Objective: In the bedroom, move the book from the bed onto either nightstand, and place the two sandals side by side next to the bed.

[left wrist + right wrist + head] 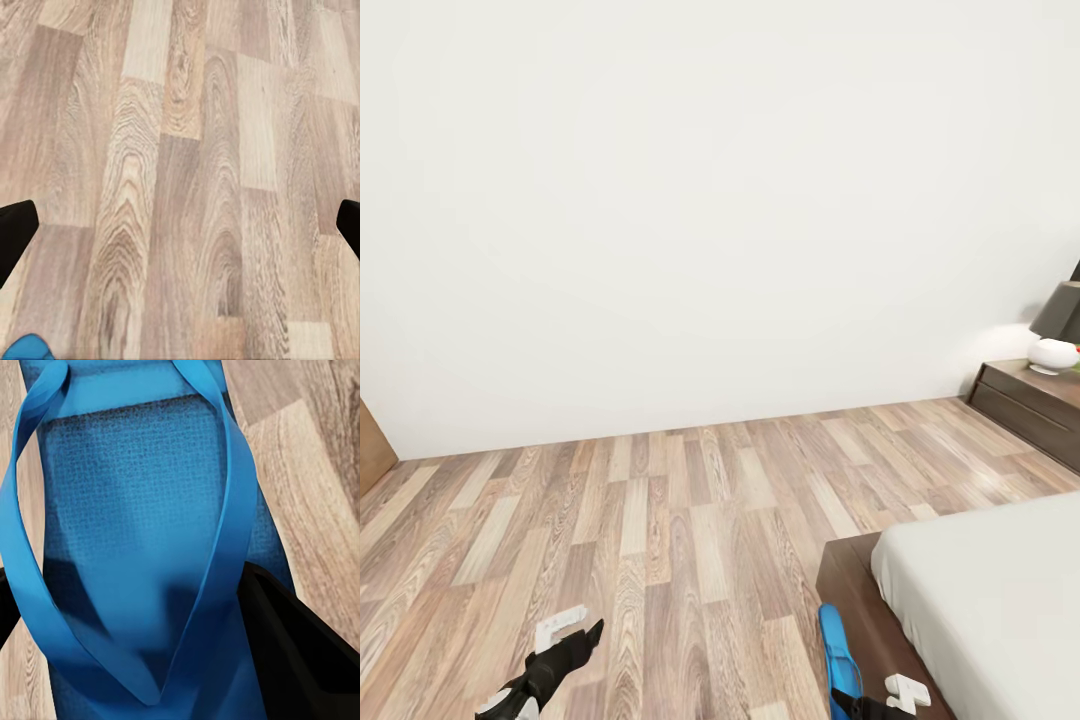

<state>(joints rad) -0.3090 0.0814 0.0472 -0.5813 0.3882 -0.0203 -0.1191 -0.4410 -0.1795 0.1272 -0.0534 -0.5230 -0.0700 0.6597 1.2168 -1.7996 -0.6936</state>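
My right claw [872, 703] is closed on a sandal [839, 655]; the sandal is bright blue and flat, with thin blue straps that meet in a point; up close in my right wrist view the sandal [135, 510] has a bumpy, woven-looking top, and one black finger [300, 652] presses on its edge beside a strap. In my head view the sandal sits low and near, just left of the corner of the bed [1000, 600], above the floor [660, 500]; I cannot tell if it touches the bed frame.

The bed has a pale grey-white mattress and a dark brown frame; it fills the near right corner. Far off on the right stands a dark wooden nightstand [1028, 405] against the white wall [710, 200]; on top of it is a lamp [1056, 335] with a white round base and a dark shade.

My left claw [565, 640] hangs near and left over bare wood planks, well apart from the sandal; its black fingers [15, 232] are spread wide at the two sides of my left wrist view, holding nothing; a bit of blue [26, 349] peeks in at one corner there, but I cannot tell what it is.

A brown wooden edge [372, 445] shows at the far left by the wall.
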